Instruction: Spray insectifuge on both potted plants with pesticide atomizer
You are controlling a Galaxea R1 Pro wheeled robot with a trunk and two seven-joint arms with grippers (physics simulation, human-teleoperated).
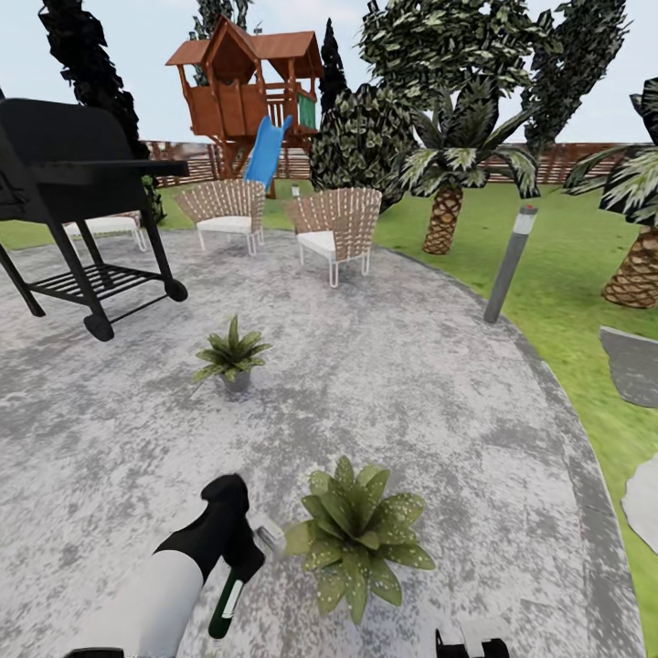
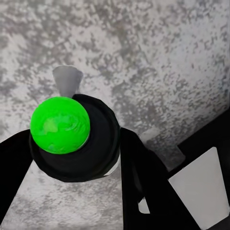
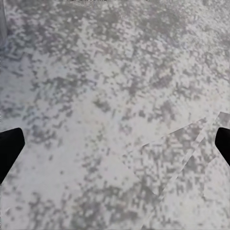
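Pesticide atomizer, small, stiff and probably light, sat squeezed around its middle in the left gripper, with the near potted plant at three o'clock and the right gripper wide apart, holding nothing.

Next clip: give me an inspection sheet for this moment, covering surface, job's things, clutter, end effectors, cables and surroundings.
Surface: grey mottled paving, lawn to its right.
Job's things: pesticide atomizer held beside the near potted plant, whose leaves carry white specks; far potted plant shows them too.
Clutter: nothing seen.
End effectors: left end effector shut on the atomizer; right end effector open over paving.
Cables: nothing seen.
Surroundings: black grill, wicker chairs, playhouse with blue slide, palms, post light.
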